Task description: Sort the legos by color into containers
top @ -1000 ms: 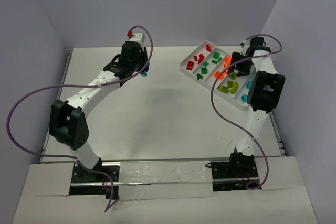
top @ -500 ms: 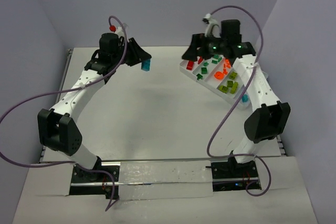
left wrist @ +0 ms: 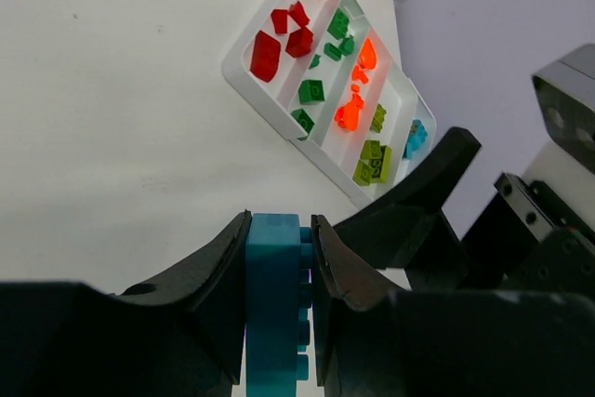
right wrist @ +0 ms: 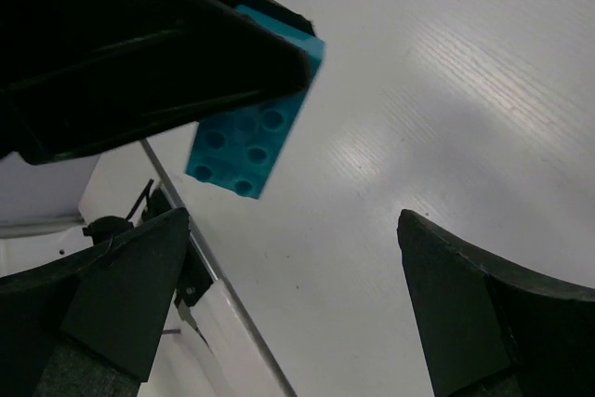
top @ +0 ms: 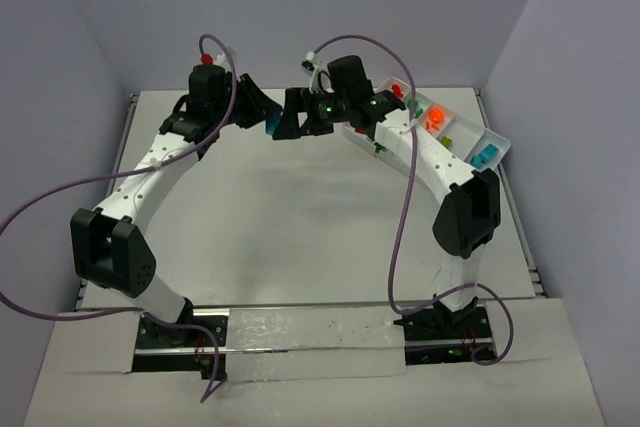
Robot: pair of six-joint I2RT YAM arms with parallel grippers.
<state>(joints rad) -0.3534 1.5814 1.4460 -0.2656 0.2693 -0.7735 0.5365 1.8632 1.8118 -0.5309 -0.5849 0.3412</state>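
My left gripper [left wrist: 279, 230] is shut on a cyan lego brick [left wrist: 272, 304] and holds it above the table at the back centre [top: 272, 125]. My right gripper [right wrist: 293, 258] is open and empty, facing the left one from the right [top: 296, 113]. The same cyan brick [right wrist: 251, 141] shows in the right wrist view between the left fingers. The white tray [left wrist: 244, 73] lies at the back right [top: 497, 137]. Its compartments hold red legos [left wrist: 279, 39], green legos [left wrist: 311, 90], orange legos [left wrist: 351, 111], yellow-green legos [left wrist: 374, 160] and cyan legos [left wrist: 415, 137].
The table's raised front edge rail [right wrist: 209, 271] shows in the right wrist view. Purple cables [top: 405, 197] loop from both arms. The walls close in behind and to the right of the tray.
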